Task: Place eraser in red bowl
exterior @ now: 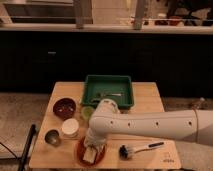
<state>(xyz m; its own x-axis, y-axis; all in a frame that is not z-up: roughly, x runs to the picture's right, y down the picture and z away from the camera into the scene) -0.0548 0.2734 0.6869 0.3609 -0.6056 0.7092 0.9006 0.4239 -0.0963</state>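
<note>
The red bowl (pixel 79 149) is a shallow orange-red bowl at the front left of the wooden table (pixel 155 102). My white arm reaches in from the right and bends down over it. My gripper (pixel 90 154) is over the bowl and covers most of its middle. The eraser shows in the bowl, just below the gripper.
A green tray (pixel 107 80) holding utensils stands at the back centre. A dark maroon bowl (pixel 64 107), a white cup (pixel 70 128) and a small metal cup (pixel 52 137) stand to the left. A green item (pixel 86 113) lies by the arm. A black dish brush (pixel 134 149) lies to the right.
</note>
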